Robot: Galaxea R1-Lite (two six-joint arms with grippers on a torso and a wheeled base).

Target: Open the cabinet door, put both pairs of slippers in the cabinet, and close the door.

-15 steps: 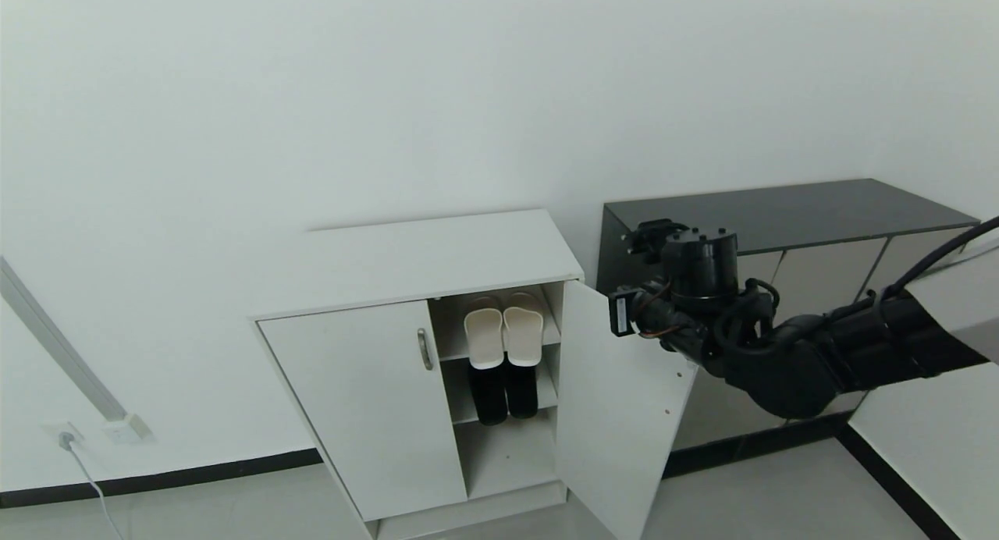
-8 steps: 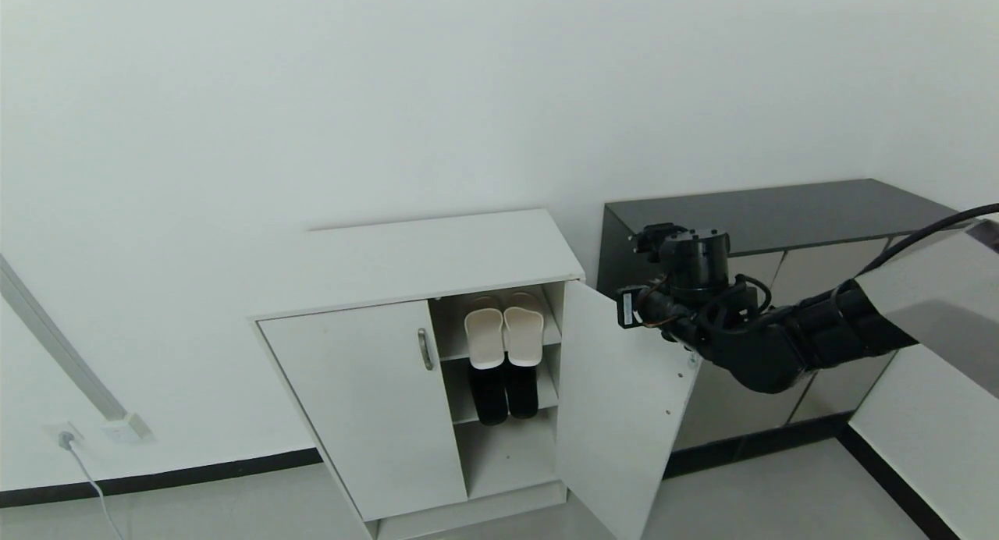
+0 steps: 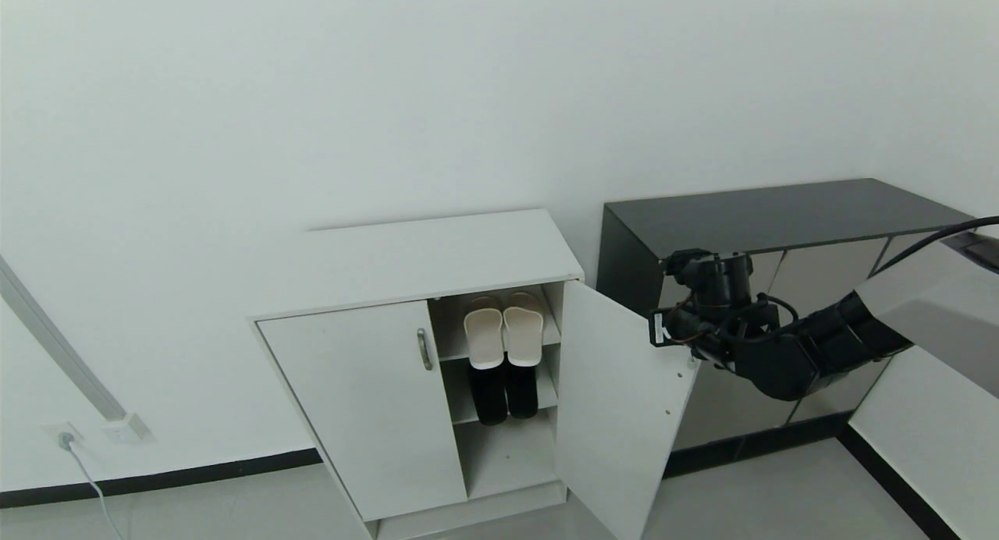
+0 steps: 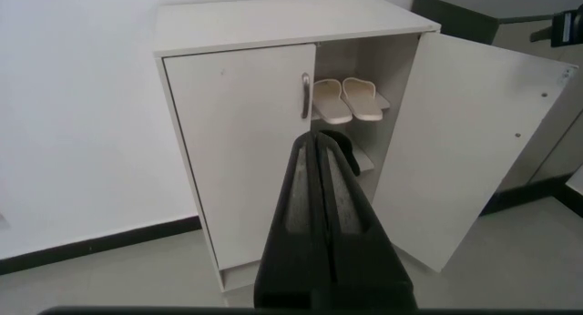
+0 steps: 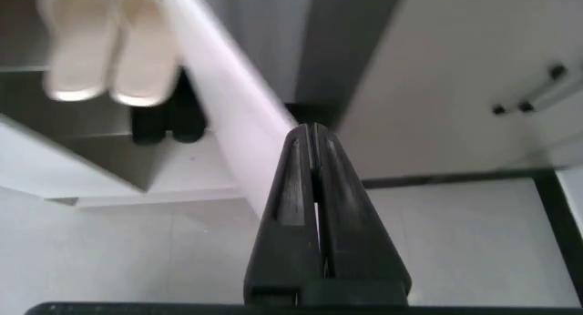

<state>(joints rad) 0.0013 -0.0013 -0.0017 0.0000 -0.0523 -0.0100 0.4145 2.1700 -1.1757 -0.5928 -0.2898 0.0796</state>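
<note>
Inside the white cabinet (image 3: 437, 251), white slippers (image 3: 504, 335) lie on the upper shelf and black slippers (image 3: 506, 392) on the shelf below. Its right-hand door (image 3: 616, 399) stands open. The right gripper (image 5: 314, 133), fingers pressed together and empty, sits by the door's free upper corner; a flat push on the outer face near that edge should swing it closed. The left gripper (image 4: 319, 137), likewise closed and empty, hangs before the cabinet. A grey floor (image 3: 741, 493), white wall (image 3: 390, 95) and dark sideboard (image 3: 780, 208) surround it.
</note>
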